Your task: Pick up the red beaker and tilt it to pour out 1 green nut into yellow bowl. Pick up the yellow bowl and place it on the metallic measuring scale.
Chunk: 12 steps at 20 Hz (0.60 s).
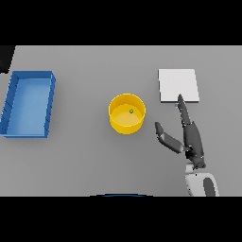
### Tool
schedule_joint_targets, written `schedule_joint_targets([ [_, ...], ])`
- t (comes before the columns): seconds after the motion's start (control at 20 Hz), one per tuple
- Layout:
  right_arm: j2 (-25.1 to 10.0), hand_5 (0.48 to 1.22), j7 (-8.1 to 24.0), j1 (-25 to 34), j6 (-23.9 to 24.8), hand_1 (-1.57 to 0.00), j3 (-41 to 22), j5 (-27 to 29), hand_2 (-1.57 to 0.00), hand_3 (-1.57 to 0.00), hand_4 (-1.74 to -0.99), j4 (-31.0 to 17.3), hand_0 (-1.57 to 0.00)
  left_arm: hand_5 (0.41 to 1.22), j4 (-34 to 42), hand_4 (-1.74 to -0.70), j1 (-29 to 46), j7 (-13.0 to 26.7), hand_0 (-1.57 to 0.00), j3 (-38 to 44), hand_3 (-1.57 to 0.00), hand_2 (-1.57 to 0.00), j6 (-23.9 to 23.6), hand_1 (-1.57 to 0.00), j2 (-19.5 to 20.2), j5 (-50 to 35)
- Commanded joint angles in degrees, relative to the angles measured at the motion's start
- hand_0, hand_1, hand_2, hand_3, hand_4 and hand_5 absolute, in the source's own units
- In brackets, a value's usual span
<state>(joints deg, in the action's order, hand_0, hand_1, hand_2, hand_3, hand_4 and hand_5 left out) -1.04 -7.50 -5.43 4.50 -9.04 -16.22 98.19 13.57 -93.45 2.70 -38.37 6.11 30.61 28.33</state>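
head view | one yellow bowl (126, 114) mid-table, one green nut (131, 111) inside it | one metallic measuring scale (178, 85) far right, bare | one blue bin (29, 103) far left | one right hand (191, 139) just right of bowl, fingers straight, thumb spread, holding nothing, fingertips at scale's near edge

The bowl (126, 113) sits at frame centre with a nut (131, 111) inside. The tray (28, 104) lies at left; the scale (177, 85) at upper right.
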Motion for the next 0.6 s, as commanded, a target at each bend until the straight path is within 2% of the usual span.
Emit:
schedule_joint_targets([
  [0.0, 0.32, 0.623, -0.27, 0.36, -0.81, 0.00, 0.14, 1.36, 0.00, 0.00, -1.093, -0.41, 0.00, 1.221, -1.07, -1.74, 1.01, 1.17, -1.57, 2.48, -1.46, -1.57, -1.33, -1.57, 1.05, -3.12],
  [0.05, 0.93, 0.625, -0.39, 0.53, -1.10, 0.00, -0.09, 1.98, 0.00, 0.00, -1.083, -0.59, 0.00, 1.221, -1.83, -1.74, 2.74, 0.86, -1.57, 4.81, -1.48, -1.57, -2.41, -1.57, 2.64, -6.50],
  [0.1, -0.05, 0.631, -0.23, 0.76, -1.56, 0.00, 0.69, 2.55, 0.00, 0.00, -1.081, -0.69, 0.00, 1.221, -2.70, -1.74, 4.66, 2.36, -1.57, 6.21, -1.50, -1.57, -4.28, -1.57, 3.47, -9.04],
  [0.2, -0.25, 0.642, 0.54, 1.74, -2.11, 0.00, 0.91, 3.14, 0.00, 0.00, -1.106, -1.71, 0.00, 1.221, -2.52, -1.74, 9.78, 3.85, -1.57, 8.48, -1.52, -1.57, -7.59, -1.57, 5.11, -14.04],
  [0.25, -0.61, 0.651, -0.55, 1.40, -2.35, 0.00, 0.69, 2.84, 0.00, 0.00, -1.126, -1.71, 0.00, 1.221, -2.78, -1.74, 11.76, 6.54, -1.57, 9.10, -1.53, -1.57, -8.97, -1.57, 5.72, -15.89],
  [0.3, -0.93, 0.657, -1.32, 0.77, -3.27, 0.00, 0.69, 3.78, 0.00, 0.00, -1.141, -0.85, 0.00, 1.221, -1.82, -1.74, 13.74, 7.35, -1.57, 9.84, -1.54, -1.57, -9.97, -1.57, 6.44, -17.90],
  [0.4, -1.13, 0.666, -1.03, 0.53, -3.33, 0.00, 0.68, 3.70, 0.00, 0.00, -1.157, -0.65, 0.00, 1.221, -0.13, -1.74, 17.86, 12.62, -1.57, 11.97, -1.55, -1.57, -12.48, -1.57, 7.37, -22.65],
  [0.5, -1.15, 0.680, -1.40, 0.78, -2.86, 0.00, 0.25, 2.52, 0.00, 0.00, -1.168, -1.22, 0.00, 1.221, 3.49, -1.74, 21.97, 13.69, -1.57, 13.68, -1.52, -1.57, -14.87, -1.57, 8.58, -26.79],
  [0.55, -0.99, 0.687, -1.21, 0.86, -3.06, 0.00, 0.03, 2.55, 0.00, 0.00, -1.181, -1.37, 0.00, 1.221, 5.67, -1.74, 24.27, 16.05, -1.57, 13.88, -1.49, -1.57, -15.59, -1.57, 8.75, -28.50],
])
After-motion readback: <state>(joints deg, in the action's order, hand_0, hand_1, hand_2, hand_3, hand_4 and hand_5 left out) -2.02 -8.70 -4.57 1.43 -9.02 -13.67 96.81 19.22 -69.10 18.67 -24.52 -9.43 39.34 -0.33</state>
